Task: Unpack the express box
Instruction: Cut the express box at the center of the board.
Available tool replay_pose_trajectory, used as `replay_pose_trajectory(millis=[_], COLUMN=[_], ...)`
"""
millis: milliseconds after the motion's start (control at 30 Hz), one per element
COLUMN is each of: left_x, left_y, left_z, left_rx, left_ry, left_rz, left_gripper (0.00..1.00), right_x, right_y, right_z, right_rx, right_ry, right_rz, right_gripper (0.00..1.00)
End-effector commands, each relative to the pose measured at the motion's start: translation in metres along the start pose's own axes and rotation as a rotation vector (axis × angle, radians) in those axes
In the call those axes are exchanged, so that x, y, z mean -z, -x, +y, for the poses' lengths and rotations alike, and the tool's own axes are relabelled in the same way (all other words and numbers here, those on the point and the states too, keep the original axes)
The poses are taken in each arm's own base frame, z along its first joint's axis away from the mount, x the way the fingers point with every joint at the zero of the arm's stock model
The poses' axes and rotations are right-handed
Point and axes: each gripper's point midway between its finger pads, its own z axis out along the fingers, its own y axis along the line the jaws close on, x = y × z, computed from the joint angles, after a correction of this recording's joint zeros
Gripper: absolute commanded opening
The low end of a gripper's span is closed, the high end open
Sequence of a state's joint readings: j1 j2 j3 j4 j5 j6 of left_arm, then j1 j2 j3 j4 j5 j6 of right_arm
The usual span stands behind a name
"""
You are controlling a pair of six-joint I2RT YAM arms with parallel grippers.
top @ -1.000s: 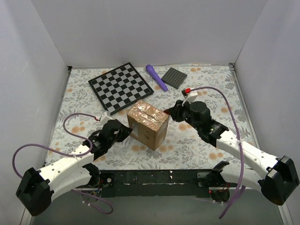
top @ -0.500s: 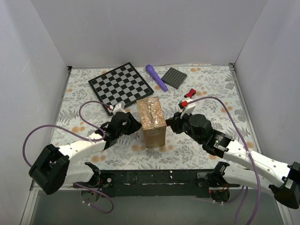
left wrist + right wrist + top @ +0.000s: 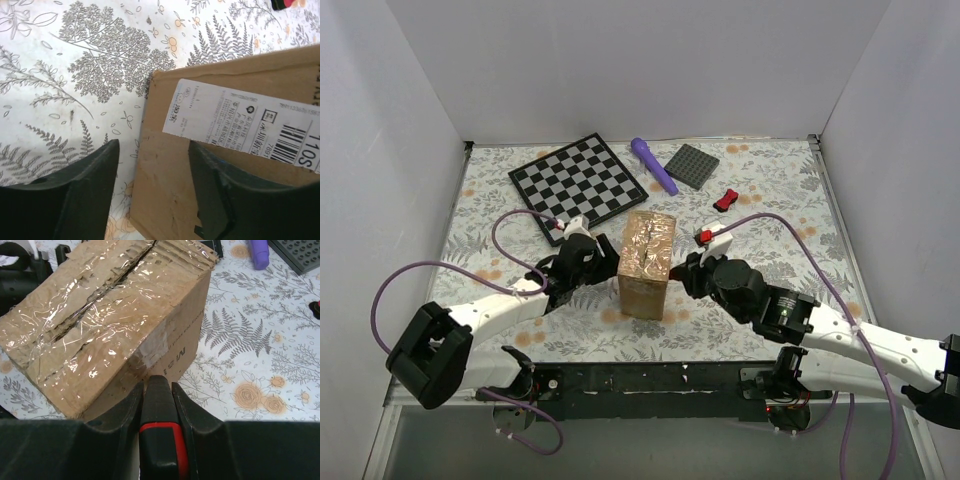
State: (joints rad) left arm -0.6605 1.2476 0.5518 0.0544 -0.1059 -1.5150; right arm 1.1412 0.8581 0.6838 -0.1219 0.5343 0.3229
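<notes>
Early stage: the express box (image 3: 647, 262) stands at the middle of the table (image 3: 770, 190), flaps (image 3: 165, 280) down under tape (image 3: 90, 335), nothing removed; the left gripper (image 3: 608, 263) is spread open at its left side, the right gripper (image 3: 683, 269) clamped on a black-and-red tool (image 3: 159, 432) at its right.

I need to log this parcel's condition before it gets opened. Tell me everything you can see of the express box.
The express box is a brown corrugated carton, standing upright on the floral tablecloth, flaps shut under shiny tape with a seam along the top. The side facing the open left gripper bears a white barcode label; the side facing the right gripper bears a printed mark, and that gripper's black-and-red tool points at it, contact unclear.
</notes>
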Motion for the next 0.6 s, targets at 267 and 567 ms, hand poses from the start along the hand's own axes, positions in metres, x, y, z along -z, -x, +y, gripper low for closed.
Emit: replay_pose_trajectory(millis=[267,567], left_x=[0.093,0.106], left_y=[0.134,0.126], left_z=[-0.024,-0.118], left_rx=[0.167,-0.042], left_ry=[0.038,-0.387], left_rz=[-0.380,-0.195], left_gripper=[0.77,0.94], right_x=[0.053,0.067], right_y=[0.104,0.144], right_z=[-0.033,0.034], right_rx=[0.037,0.286], right_ry=[-0.162,0.226], right_rz=[-0.194,-0.292], right_gripper=[0.01,0.01])
